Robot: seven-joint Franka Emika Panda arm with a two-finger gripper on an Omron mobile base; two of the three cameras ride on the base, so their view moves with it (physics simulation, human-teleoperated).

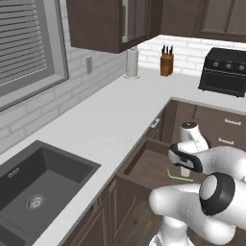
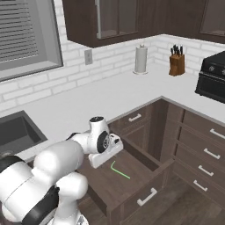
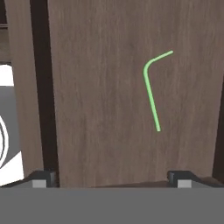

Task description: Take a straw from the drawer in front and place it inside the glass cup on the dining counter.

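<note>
White brick walls and dark wooden cabinets surround a corner kitchen with a white table (image 2: 110,94) running under the window. Below its edge the drawer (image 2: 140,186) stands pulled out, and the green bent straw (image 3: 151,87) lies flat on its wooden bottom, alone, with the short bent end turned away from the long part. The pincer (image 3: 111,177) hangs above the drawer with its two dark tips spread wide; nothing is between them, and the straw is ahead of the tips and toward one side, apart from both.

So the drawer is already open, but the straw is not yet picked up. I judge that the arm must come lower, shift over the straw and close on it. After this the whole carrying part is left, to the cup on the dining counter.

Farther on the table stand a paper towel roll (image 2: 140,59), a knife block (image 2: 176,63) and a black oven (image 1: 223,71); a dark sink (image 1: 36,185) is at the left.
</note>
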